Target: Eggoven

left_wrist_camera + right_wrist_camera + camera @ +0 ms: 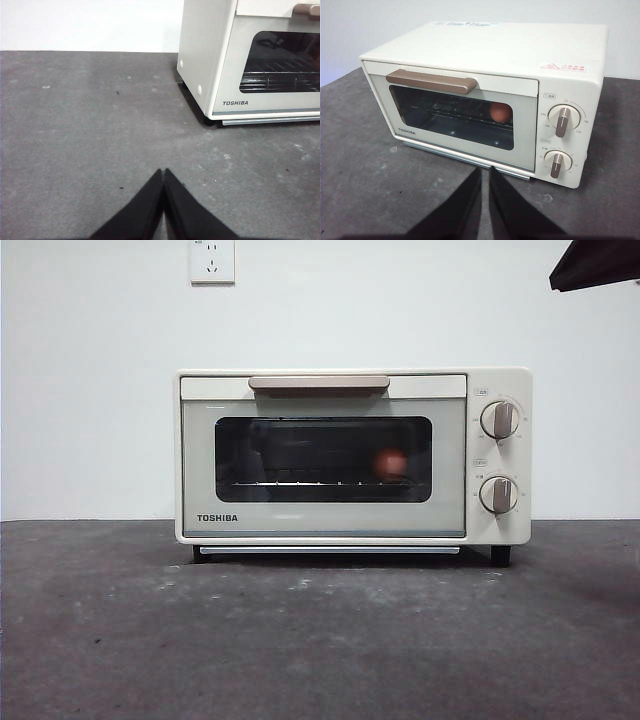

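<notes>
The cream Toshiba toaster oven (350, 520) stands at the back middle of the dark table with its door shut. The orange-brown egg (391, 463) lies on the rack inside, on the right behind the dark window; it also shows in the right wrist view (501, 112). My right gripper (485, 170) hangs raised in front of the oven (485, 50), shut and empty. My left gripper (164, 172) is low over the table, off the oven's (205, 60) left front corner, shut and empty.
The tan handle (318, 383) runs along the door's top. Two knobs (499, 420) (498, 494) sit on the oven's right side. A wall socket (212, 260) is high on the white wall. A black arm tip (595, 265) shows at the top right corner.
</notes>
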Controlling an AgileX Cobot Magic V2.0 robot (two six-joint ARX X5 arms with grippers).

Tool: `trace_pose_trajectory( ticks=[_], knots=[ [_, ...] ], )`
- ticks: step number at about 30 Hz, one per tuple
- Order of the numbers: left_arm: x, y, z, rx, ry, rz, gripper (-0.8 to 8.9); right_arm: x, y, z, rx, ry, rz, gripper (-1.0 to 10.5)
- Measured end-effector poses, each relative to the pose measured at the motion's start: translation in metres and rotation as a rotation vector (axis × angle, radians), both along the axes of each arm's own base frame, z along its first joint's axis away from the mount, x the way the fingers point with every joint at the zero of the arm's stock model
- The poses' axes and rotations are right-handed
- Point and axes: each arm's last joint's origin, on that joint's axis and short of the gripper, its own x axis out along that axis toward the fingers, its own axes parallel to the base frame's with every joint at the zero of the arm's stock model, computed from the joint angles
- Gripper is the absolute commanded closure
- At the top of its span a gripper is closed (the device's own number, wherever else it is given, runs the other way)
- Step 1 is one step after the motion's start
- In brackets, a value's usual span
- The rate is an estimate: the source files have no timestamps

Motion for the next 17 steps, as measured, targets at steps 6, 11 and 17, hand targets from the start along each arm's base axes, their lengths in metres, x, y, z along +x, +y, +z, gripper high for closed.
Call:
trace_pose_trajectory(
  ticks=[6,11,17],
  knots=[
    [0.0,0.0,0.0,0.0,0.0,0.0,8.06,0.0,0.0,0.0,-0.001,0.0,0.0,9.4],
    [0.0,0.0,0.0,0.0,0.0,0.0,8.06,0.0,-0.001,0.0,-0.007,-0.007,-0.005,9.4],
    [0.0,0.0,0.0,0.0,0.0,0.0,8.06,-0.003,-0.025,0.008,-0.007,-0.095,-0.143,9.4]
  ],
)
